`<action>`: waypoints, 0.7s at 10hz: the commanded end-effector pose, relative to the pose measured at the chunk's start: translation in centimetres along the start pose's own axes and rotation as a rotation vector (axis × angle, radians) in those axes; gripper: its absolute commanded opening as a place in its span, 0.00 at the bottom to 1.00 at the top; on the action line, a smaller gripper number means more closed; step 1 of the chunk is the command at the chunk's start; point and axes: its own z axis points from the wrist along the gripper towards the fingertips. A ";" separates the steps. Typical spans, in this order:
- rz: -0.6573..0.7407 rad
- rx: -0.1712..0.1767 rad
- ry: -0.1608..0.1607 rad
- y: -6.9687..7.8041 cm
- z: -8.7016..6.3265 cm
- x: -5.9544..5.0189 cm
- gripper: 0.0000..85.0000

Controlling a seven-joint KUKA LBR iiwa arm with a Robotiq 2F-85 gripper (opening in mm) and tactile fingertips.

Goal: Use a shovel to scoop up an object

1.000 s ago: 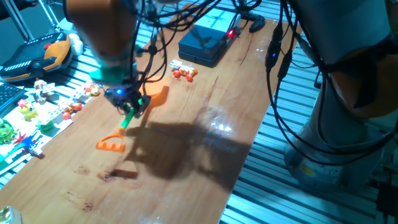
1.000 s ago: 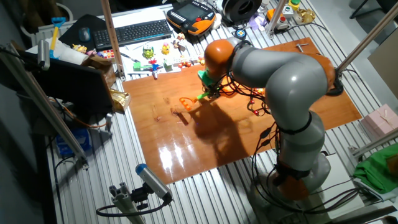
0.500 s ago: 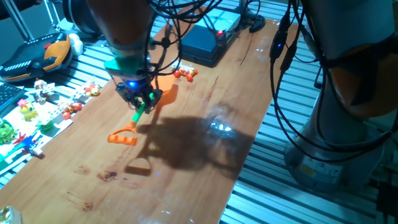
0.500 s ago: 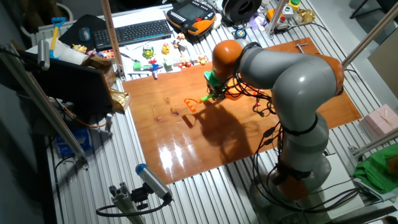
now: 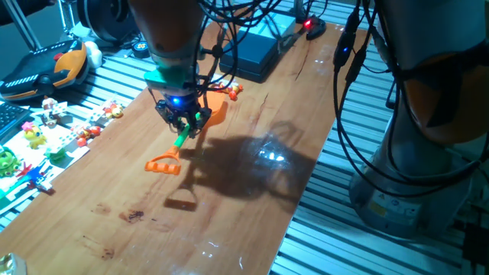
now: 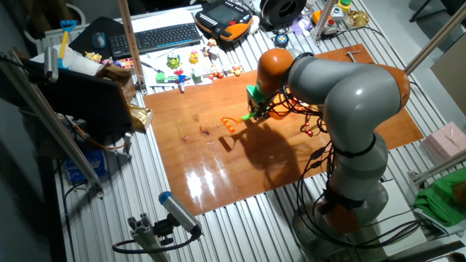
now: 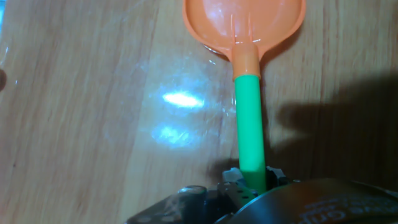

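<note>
Shovel [image 5: 183, 137] of orange and green plastic hangs in the gripper [image 5: 183, 124], whose fingers are clamped on the green shaft about midway along it. In one fixed view the orange D-shaped loop end points down toward the near left, lifted off the wooden surface [image 5: 252, 164] with its own shadow lying below it, while the orange scoop blade sits on the far right side of the gripper, partly hidden behind it. In the hand view the shovel [image 7: 249, 93] runs straight away from the camera: the green shaft rises from between the fingers and the orange blade spreads out at the top of the picture, over the bare wood of the surface [image 7: 93, 124].

A tiny red-orange and white object [image 5: 228, 89] lies on the surface just beyond the blade, toward the far side, near a dark blue box [image 5: 252, 53]. Whether the blade touches it cannot be told.

In the other fixed view the gripper [image 6: 253, 110] holds the shovel [image 6: 239, 121] over the middle of the surface, with the loop end pointing left. Small toy figures [image 5: 38, 134] line the left edge of the surface.
</note>
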 end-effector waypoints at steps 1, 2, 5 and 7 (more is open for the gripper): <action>0.003 0.007 0.010 0.0 0.0 0.0 0.01; 0.017 0.018 0.017 0.0 0.0 0.0 0.01; 0.104 0.050 0.019 0.0 0.0 0.0 0.01; 0.124 0.053 0.019 0.0 0.0 0.0 0.01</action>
